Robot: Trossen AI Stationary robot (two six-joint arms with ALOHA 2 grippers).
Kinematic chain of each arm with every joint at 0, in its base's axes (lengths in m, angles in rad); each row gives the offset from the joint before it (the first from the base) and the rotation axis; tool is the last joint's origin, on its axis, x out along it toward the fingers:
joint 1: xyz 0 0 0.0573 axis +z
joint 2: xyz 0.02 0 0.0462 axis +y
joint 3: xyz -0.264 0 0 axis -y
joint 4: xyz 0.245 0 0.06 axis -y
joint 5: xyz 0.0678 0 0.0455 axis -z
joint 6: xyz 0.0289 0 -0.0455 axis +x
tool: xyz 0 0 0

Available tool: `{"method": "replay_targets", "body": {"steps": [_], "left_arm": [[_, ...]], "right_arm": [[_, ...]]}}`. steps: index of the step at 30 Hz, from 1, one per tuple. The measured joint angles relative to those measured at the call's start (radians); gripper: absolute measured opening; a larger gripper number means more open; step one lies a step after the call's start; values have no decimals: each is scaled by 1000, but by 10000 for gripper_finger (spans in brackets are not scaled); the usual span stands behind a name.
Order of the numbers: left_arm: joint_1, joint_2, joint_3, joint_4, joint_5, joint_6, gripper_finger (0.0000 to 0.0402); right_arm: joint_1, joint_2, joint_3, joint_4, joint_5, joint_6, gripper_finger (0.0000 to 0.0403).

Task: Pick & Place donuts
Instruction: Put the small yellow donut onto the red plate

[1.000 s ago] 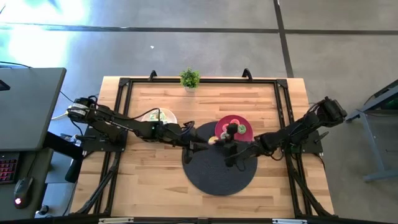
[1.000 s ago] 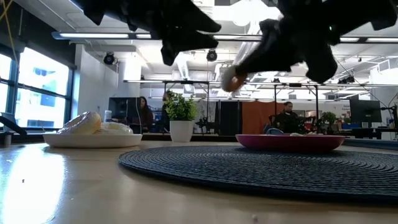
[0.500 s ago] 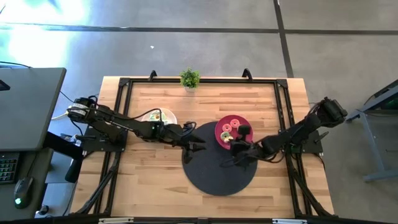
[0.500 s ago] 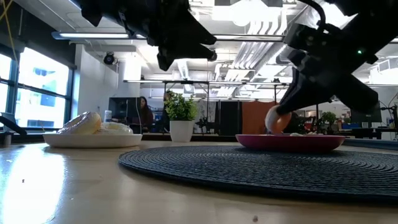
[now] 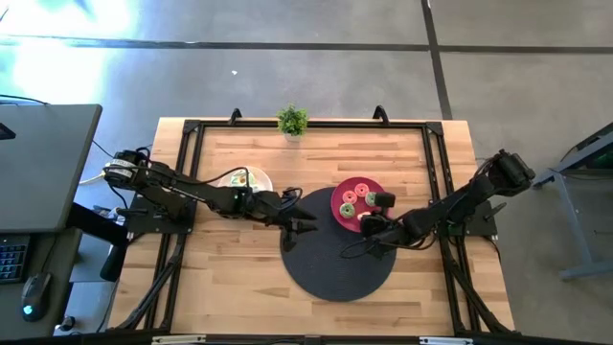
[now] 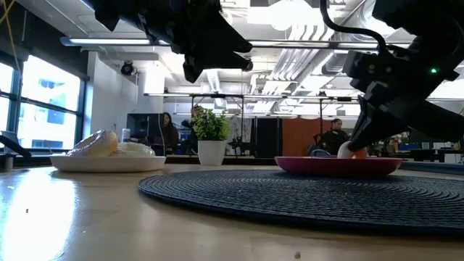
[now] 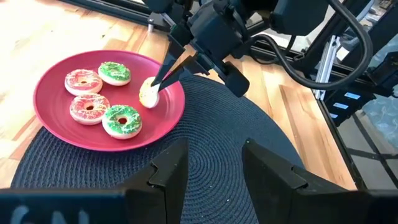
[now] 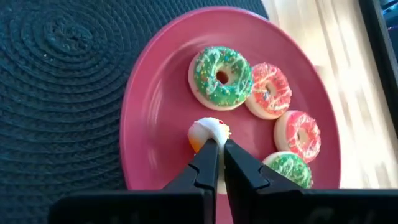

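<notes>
A pink-red plate (image 5: 359,201) on the round dark mat (image 5: 335,257) carries several small frosted donuts, green (image 8: 219,76) and pink-red (image 8: 268,90). My right gripper (image 8: 219,146) is over the plate's near part, shut on a white and orange donut (image 8: 208,132). My left gripper (image 7: 214,174) hovers open above the mat's left edge (image 5: 302,222), holding nothing. More donuts (image 6: 94,143) lie on a white plate (image 5: 244,180) to the left. My right gripper pinches the white and orange donut by its rim (image 7: 151,87) between both fingertips, slanting down from the table's right. The donut stands on edge below the fingers. Its lower edge (image 7: 148,101) is down at the pink-red plate's surface, beside the other donuts.
A small potted plant (image 5: 292,121) stands at the table's far edge. Black frame rails (image 5: 306,125) border the wooden top. Bare wood lies near the front edge, and people and desks show in the room beyond.
My right gripper has carried the white and orange donut from above the mat toward the table's right and down onto the pink-red plate, staying shut on it. The donut, lifted clear a second ago, now sits at the plate's surface.
</notes>
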Motion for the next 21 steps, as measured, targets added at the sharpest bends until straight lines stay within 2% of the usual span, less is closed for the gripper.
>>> {"method": "replay_targets", "body": {"steps": [4,7,15,21], "left_arm": [[0,0,0,2,0,0,145],[0,0,0,1,0,0,145],[0,0,0,1,42,-8,145],[0,-23,-1,-11,117,-16,145]], "right_arm": [[-4,0,0,4,36,-33,15],[-10,0,0,4,43,-34,33],[-12,0,0,11,34,-35,124],[-9,0,4,78,-57,-37,181]]}}
